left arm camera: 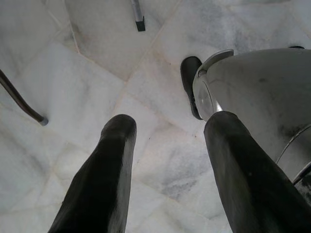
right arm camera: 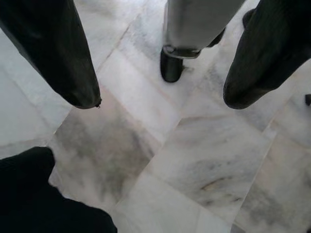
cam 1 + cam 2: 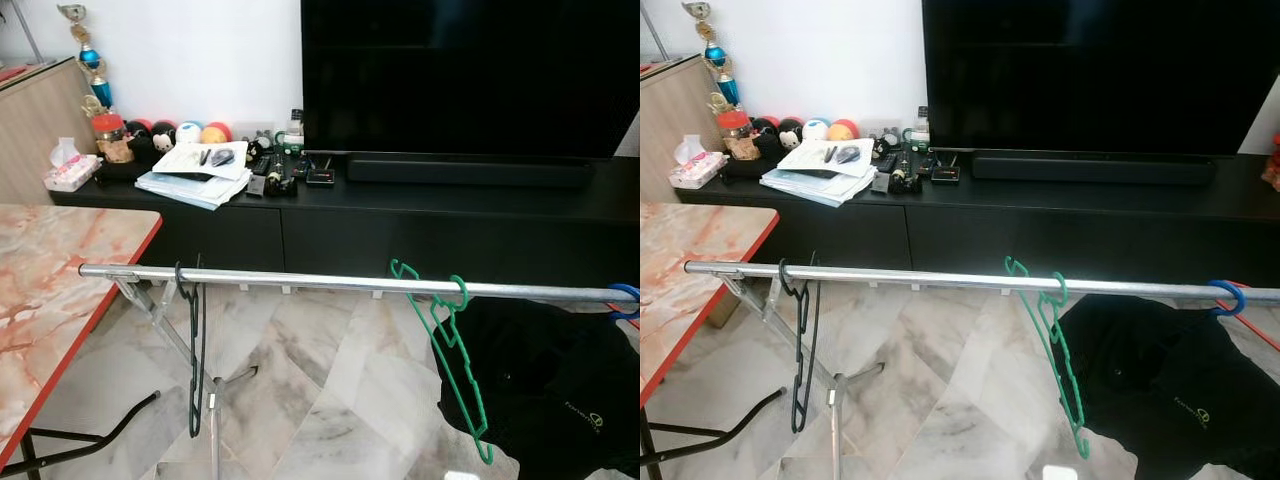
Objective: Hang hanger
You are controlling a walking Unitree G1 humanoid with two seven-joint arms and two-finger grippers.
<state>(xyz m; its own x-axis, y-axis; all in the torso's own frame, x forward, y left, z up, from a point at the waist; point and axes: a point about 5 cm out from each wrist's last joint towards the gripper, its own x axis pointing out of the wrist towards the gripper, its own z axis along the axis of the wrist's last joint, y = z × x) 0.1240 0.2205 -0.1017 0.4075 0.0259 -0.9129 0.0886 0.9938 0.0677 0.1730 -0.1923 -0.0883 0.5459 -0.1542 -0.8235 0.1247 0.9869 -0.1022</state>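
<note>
A silver rail (image 3: 300,282) runs across in front of me at about waist height. A black hanger (image 3: 193,350) hangs near its left end. A green hanger (image 3: 450,340) hangs tilted right of the middle. At the far right a blue hanger hook (image 3: 625,295) sits on the rail, with a black garment (image 3: 550,390) below it. My left gripper (image 1: 170,124) is open and points down at the marble floor with nothing between its fingers. My right gripper (image 2: 163,99) is also open and empty over the floor, beside a black cloth (image 2: 39,194).
A marble-topped table with a red edge (image 3: 40,300) stands at my left, its black legs under the rail. Behind the rail are a long black TV cabinet (image 3: 400,230), a TV (image 3: 460,80), and papers and small items (image 3: 195,170).
</note>
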